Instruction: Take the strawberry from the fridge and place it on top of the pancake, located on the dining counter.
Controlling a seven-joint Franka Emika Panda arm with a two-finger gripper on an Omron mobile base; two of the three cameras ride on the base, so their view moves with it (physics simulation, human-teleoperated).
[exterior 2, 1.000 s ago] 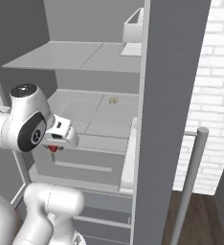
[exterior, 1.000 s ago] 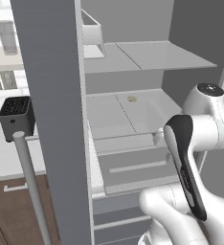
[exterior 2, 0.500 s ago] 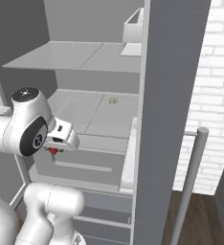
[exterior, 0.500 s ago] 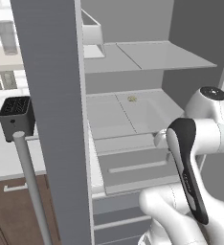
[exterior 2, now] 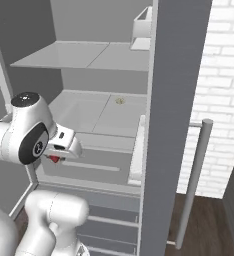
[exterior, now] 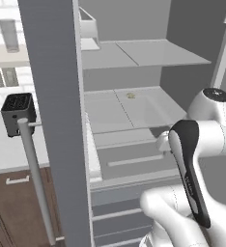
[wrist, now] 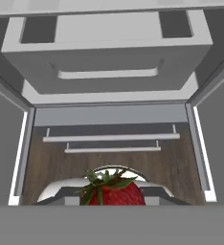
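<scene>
Claw [exterior 2: 55, 158] narrowly parted, clamped on the strawberry [wrist: 112, 193] (before the fridge [exterior 2: 174, 75] drawers).

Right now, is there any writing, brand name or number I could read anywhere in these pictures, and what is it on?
None: no readable text.
The fridge, its shelves and drawers are plain grey.
The strawberry in the gripper carries no label.
A small round mark on the robot's arm joint is too small to read.
</scene>
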